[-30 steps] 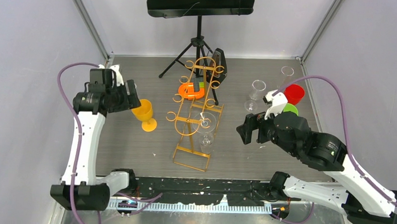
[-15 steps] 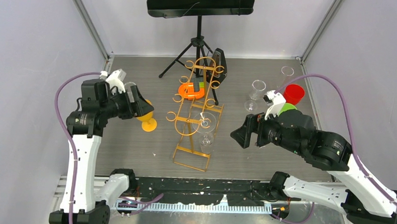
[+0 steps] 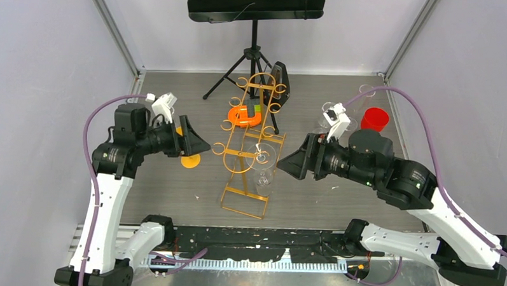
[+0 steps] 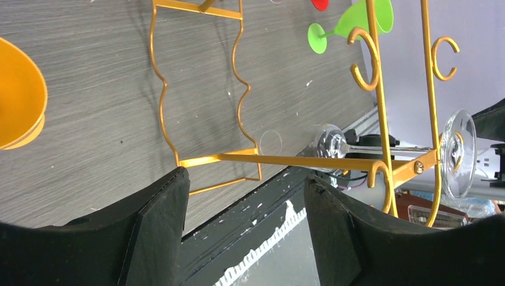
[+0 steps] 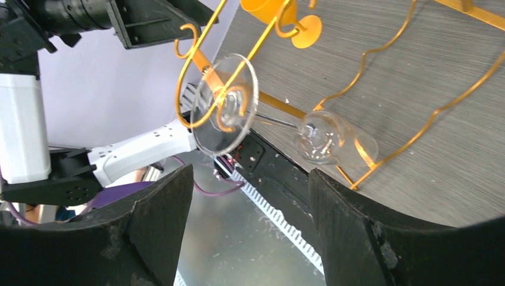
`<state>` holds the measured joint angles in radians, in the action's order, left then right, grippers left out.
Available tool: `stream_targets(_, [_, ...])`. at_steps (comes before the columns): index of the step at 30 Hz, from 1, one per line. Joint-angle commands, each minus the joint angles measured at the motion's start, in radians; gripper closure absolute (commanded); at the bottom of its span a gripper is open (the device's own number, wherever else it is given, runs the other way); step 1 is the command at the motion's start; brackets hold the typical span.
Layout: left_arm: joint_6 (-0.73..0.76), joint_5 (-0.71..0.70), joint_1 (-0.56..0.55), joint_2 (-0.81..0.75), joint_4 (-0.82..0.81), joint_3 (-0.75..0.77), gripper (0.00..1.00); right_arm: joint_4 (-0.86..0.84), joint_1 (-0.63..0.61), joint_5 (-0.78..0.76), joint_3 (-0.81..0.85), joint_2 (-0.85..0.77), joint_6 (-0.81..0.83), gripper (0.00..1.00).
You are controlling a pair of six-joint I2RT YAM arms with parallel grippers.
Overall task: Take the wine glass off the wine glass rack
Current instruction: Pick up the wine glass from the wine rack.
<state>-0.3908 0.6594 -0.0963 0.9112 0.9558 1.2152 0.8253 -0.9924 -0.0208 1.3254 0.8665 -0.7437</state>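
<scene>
On the left, my left hand (image 4: 245,190) hangs over the table (image 3: 173,191) with its fingers apart and nothing between them. It points across at the wine glass rack (image 4: 286,159) and sits near it but touches no wire. An orange goblet (image 3: 188,160) stands on the table just under and behind this hand, and it is not part of this job.

In the middle, the rack stands upright on its wire base. The wine glass (image 5: 324,142) hangs upside down from it on the near half of the frame. Its foot is caught in the curled hooks at the top rail, the stem runs down, and the bowl sits low inside the wire outline. So the glass is not off the rack yet, and nothing grips it.

On the right, my right hand (image 5: 250,176) is also spread wide and empty. It faces the glass from the rack's right side, and its wrist camera has the foot and bowl framed between the two fingers, close but apart from both. Behind it, a red cup (image 3: 374,118) stands well clear.

I judge the task to be at the approach stage. What remains is to bring a hand around the glass, close on it, slide the foot out of the hooks and carry it clear.
</scene>
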Motion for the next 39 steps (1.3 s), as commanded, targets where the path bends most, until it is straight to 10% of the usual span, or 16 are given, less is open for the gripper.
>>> stream_targets(1, [-0.013, 0.007, -0.035, -0.008, -0.053, 0.011, 0.31, -0.14, 0.003, 0.049, -0.011, 0.019, -0.082, 0.24])
stream_targets(39, [-0.018, -0.153, -0.256, 0.035, 0.005, 0.092, 0.35, -0.362, 0.003, 0.101, -0.118, 0.03, -0.223, 0.59])
